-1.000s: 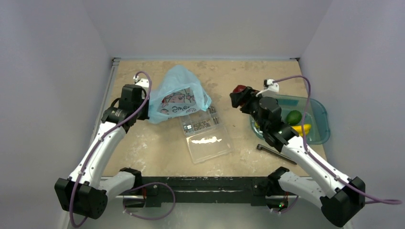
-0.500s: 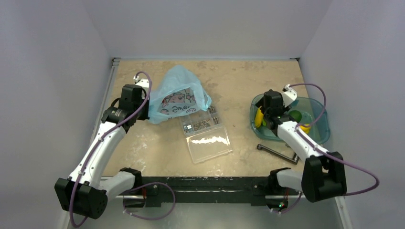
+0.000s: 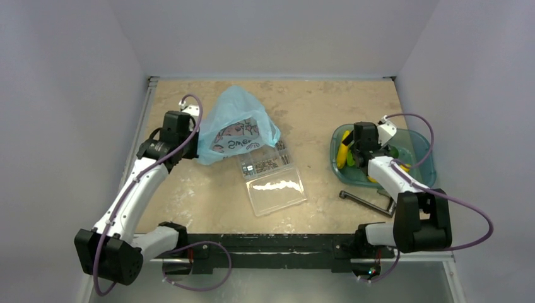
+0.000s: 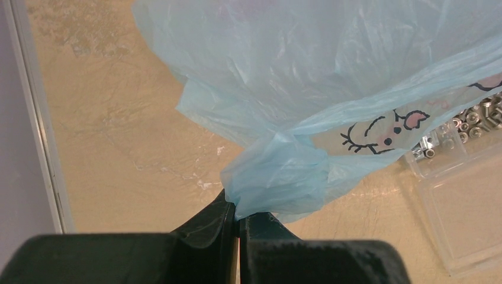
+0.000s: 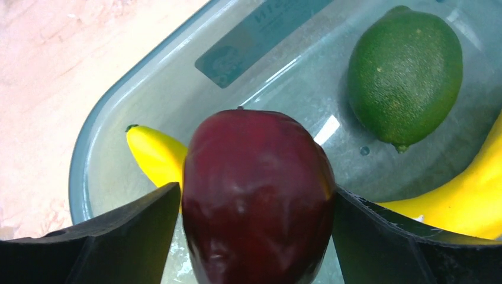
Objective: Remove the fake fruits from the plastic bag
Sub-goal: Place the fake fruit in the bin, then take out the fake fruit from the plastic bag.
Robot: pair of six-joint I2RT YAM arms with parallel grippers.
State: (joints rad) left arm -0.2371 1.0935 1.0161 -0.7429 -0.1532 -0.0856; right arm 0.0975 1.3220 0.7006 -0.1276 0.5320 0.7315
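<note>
- Four fruits already lie in the teal tray (image 5: 166,77) by the right edge of the table (image 3: 315,107): a lime (image 5: 405,74), a banana (image 5: 157,157), a second banana (image 5: 467,201) and a bright green one.
- A second ago the right arm reached toward the middle of the table, carrying the dark red apple (image 5: 254,171). It has since swung back, and the right gripper (image 5: 256,201) now hangs low over the tray's left end with the apple between its fingers.
- Those fingers stand wide apart, one against each flank of the apple. I cannot tell whether they still squeeze it or have just let go.
- The left gripper (image 4: 238,228) has not moved. Its jaws are together, clamped on a bunched fold of the blue bag (image 3: 235,123), which sits toward the far left of the table, just beside the clear box (image 3: 271,180).
- This looks like the drop-off step. The apple is as good as delivered, making it the fifth fruit out.
- Next, the fingers should clear the apple and lift away without knocking the banana under it.
- The bag's inside is hidden, so I cannot say whether any fruit is left in it.
</note>
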